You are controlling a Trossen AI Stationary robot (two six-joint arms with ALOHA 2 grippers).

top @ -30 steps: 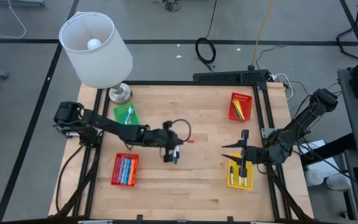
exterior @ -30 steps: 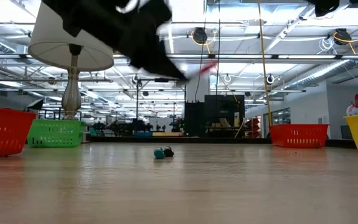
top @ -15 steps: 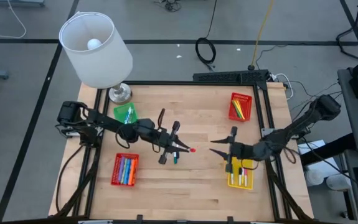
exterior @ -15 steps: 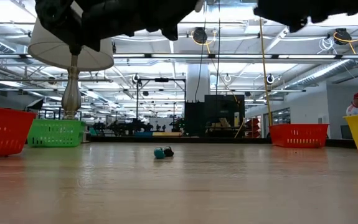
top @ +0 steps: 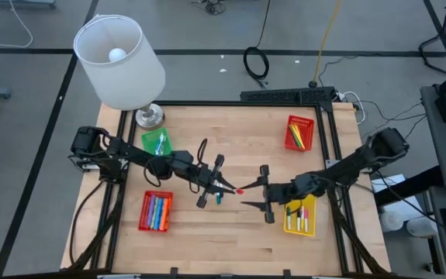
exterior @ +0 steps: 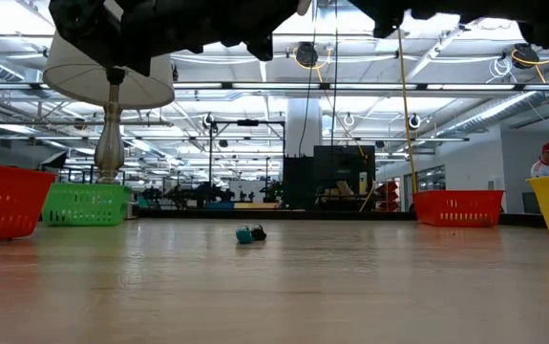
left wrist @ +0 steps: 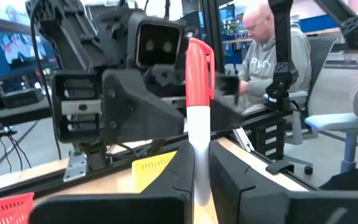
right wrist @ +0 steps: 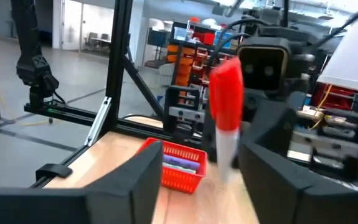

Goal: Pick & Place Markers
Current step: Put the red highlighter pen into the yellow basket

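Note:
A marker with a white barrel and red cap (left wrist: 197,81) sticks out of my left gripper (top: 229,187), which is shut on it above the table's middle. Its red cap (top: 240,189) points toward the table's right. My right gripper (top: 246,195) faces it from the right, open. Its two fingers stand on either side of the red cap (right wrist: 227,106) without touching it. Two dark markers (exterior: 250,233) lie on the wood under my left gripper. My left gripper pinches the marker's white barrel (left wrist: 198,146) between its two fingers. The fingers lie level, pointing toward the table's right, along the marker. The capped end juts out past the fingertips, and the marker is lifted clear of the table.
A green basket (top: 157,142) and a red basket (top: 156,211) with markers stand at the left. Another red basket (top: 299,132) is at the far right and a yellow one (top: 299,218) at the near right. A lamp (top: 119,62) stands at the far left corner.
My left gripper has tipped up from pointing down to level, so the marker's red cap now points to the table's right. My right gripper has moved toward the table's left and turned only slightly, its fingers now flanking the cap.

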